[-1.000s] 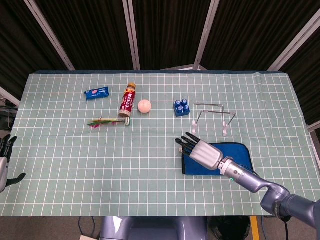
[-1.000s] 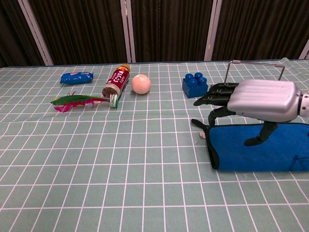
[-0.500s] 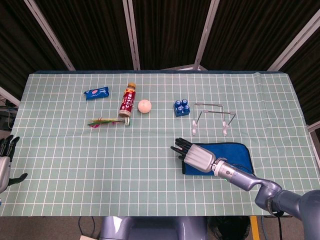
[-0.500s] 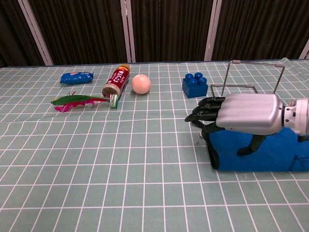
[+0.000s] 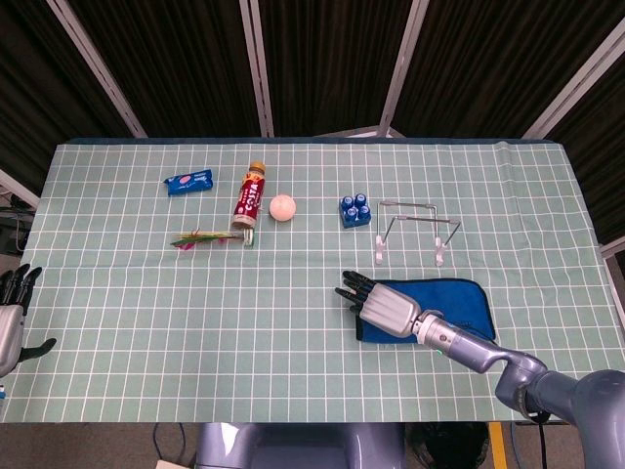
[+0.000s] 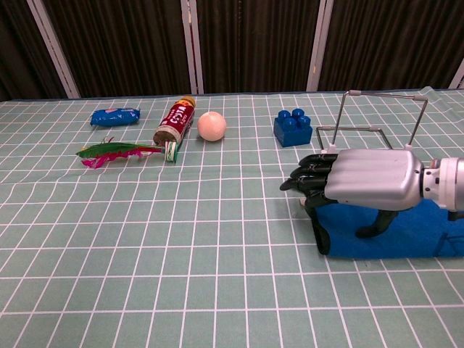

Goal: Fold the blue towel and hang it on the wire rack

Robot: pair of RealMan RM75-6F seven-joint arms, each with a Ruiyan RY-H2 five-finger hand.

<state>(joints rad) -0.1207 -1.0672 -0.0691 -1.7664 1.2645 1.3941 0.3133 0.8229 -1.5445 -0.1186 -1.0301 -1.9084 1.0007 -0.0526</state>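
Low, right hand over blue towel

A lab: dark curtains behind a grid-clothed table.

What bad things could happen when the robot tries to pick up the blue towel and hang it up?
The right hand is down at the towel's left edge, so it might catch only the top layer and undo the fold. The wire rack looks thin and light, and stands just behind the towel, so the arm might tip it. The blue block beside the rack could get bumped.
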